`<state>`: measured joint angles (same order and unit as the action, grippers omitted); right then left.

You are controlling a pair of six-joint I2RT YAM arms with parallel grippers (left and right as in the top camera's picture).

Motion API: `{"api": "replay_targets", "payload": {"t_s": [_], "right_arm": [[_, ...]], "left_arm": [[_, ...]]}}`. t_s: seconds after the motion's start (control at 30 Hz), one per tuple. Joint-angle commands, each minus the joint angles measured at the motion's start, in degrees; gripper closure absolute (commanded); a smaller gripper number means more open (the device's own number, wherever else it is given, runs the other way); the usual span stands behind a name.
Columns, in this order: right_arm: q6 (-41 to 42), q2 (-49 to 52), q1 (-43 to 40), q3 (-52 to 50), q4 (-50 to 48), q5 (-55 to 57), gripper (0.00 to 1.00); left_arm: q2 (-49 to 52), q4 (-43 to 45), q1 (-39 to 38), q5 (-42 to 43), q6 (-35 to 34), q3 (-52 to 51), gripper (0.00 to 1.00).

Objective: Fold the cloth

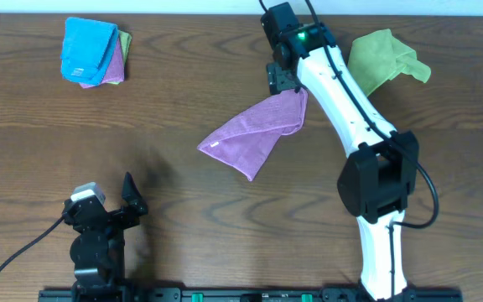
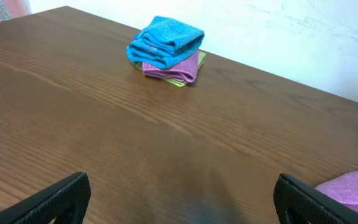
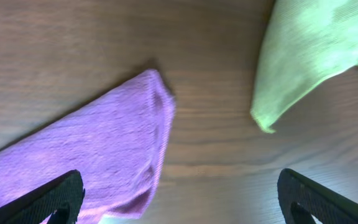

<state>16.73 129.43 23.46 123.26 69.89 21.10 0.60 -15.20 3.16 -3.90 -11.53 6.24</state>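
While the left fingers gape empty, the right fingers stand wide over the cloth.

On the wooden table lie the purple cloth centrally, a lime-green cloth by the far edge, and a folded stack near the far-left corner.

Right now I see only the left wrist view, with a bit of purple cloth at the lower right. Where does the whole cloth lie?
Observer: The cloth lies in a rough triangle in the middle of the table, one corner under the right gripper.
Operator: Does that gripper hold it?
Observer: No, its jaws stand open above that corner.
Operator: What lies near it?
Observer: A lime-green cloth, beyond the right arm, apart from the purple one.
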Motion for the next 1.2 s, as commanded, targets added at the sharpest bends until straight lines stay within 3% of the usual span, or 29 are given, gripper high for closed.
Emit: {"api": "replay_targets", "payload": {"t_s": [0.0,0.13,0.2,0.37,0.67,1.0,1.17], "right_arm": [[-1.38,-2.12,1.64,0.63,1.6,-6.43,0.01],[-5.64,-1.92,3.56,0.31,2.97,-6.78,0.01],[-6.34,-1.51,3.34,-0.15,4.81,-9.9,0.1],[-8.09,-1.42,2.16,-2.49,7.61,-15.37,0.12],[-11.1,-1.42,-1.07,-15.93,-2.08,-24.17,0.22],[-12.11,-1.01,-2.29,-17.27,-7.8,-23.93,0.3],[-12.98,0.76,-2.49,-17.27,-8.17,-22.99,0.3]], "left_arm": [[-0.28,-0.7,-0.28,-1.01,0.83,-1.38,0.04],[-0.28,-0.7,-0.28,-1.01,0.83,-1.38,0.04],[-0.28,-0.7,-0.28,-1.01,0.83,-1.38,0.05],[-0.28,-0.7,-0.28,-1.01,0.83,-1.38,0.05],[-0.28,-0.7,-0.28,-1.01,0.83,-1.38,0.05],[-0.28,-0.7,-0.28,-1.01,0.83,-1.38,0.05],[-0.28,-0.7,-0.28,-1.01,0.83,-1.38,0.04]]}}
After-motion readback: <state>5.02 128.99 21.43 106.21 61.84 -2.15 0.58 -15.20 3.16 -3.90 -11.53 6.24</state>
